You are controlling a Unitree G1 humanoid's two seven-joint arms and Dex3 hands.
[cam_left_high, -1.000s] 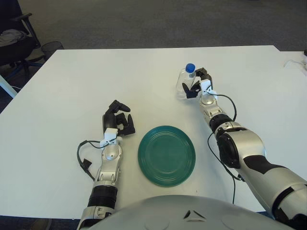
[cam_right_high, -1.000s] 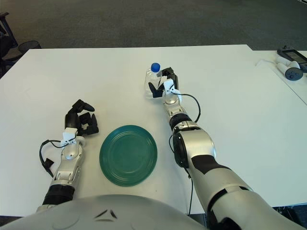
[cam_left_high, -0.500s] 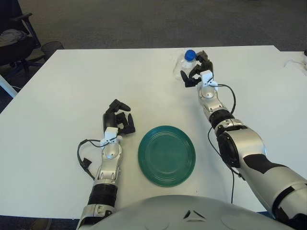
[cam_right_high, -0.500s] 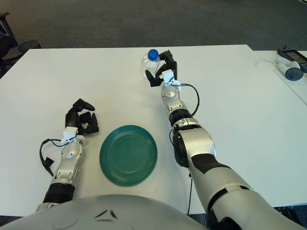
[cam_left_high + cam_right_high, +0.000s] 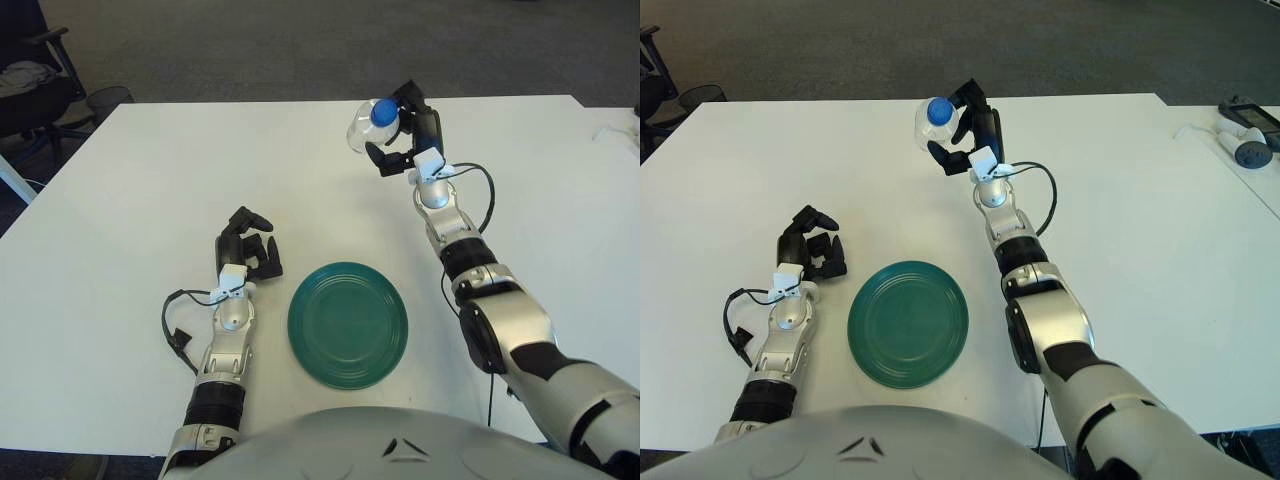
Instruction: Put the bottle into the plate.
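Note:
My right hand (image 5: pixel 400 130) is raised above the far part of the white table (image 5: pixel 130 180), fingers closed around a clear plastic bottle (image 5: pixel 364 125) with a blue cap (image 5: pixel 382 112). The bottle is off the table and tilted, its cap pointing toward me. The round green plate (image 5: pixel 347 324) lies flat on the table near me, well below and nearer than the bottle, with nothing on it. My left hand (image 5: pixel 247 250) shows to the left of the plate with curled fingers that hold nothing.
A black cable (image 5: pixel 173 335) loops beside my left forearm. Another cable (image 5: pixel 488 205) hangs from my right wrist. Small devices (image 5: pixel 1245 135) lie on a second table at the far right. A chair (image 5: pixel 30 80) stands beyond the table's left corner.
My right hand has lifted the bottle off the table, carried it up and slightly left, and tipped its cap toward me. The left hand and plate have not moved.

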